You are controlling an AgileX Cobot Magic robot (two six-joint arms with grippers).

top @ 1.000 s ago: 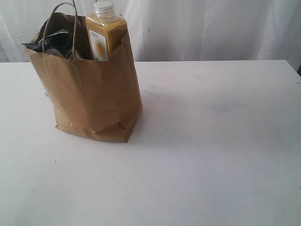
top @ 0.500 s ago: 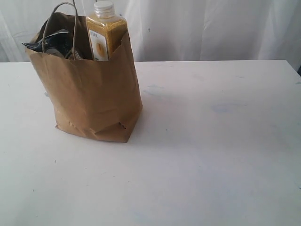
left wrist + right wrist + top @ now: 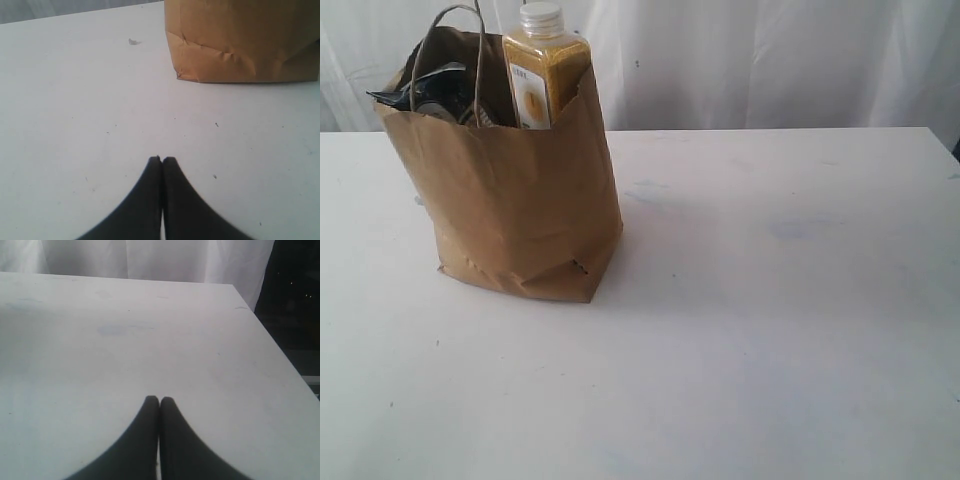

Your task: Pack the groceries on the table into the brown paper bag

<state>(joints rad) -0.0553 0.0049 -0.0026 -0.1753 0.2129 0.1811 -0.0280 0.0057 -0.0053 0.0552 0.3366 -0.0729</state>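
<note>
Reading the yellow-grain bottle (image 3: 545, 75) comes first. Its white label (image 3: 528, 95) faces the exterior camera, with a line of small dark print along the top that is too fine for me to read and a yellowish picture under it. I can make out no brand name anywhere. The brown paper bag (image 3: 510, 210) carries no printing on the sides I can see.

The bottle stands upright inside the bag at its right-hand corner in the exterior view. Its long axis is vertical and the white cap (image 3: 541, 17) points straight up, with the shoulders and neck clear of the rim. The bag stands upright on the table (image 3: 770, 300), on the left side of that view, mouth open upward, with a thin cord handle (image 3: 445, 20) looping above it. A dark shiny item (image 3: 430, 90) pokes over the rim on the bag's left; I cannot tell what it is.

My left gripper (image 3: 161, 160) has its jaws pressed together with nothing between them, above bare tabletop, and the bag's lower part (image 3: 240, 40) lies ahead of it. My right gripper (image 3: 159, 400) is likewise closed and empty, over the near part of the table, with the far corner well ahead of it.
</note>
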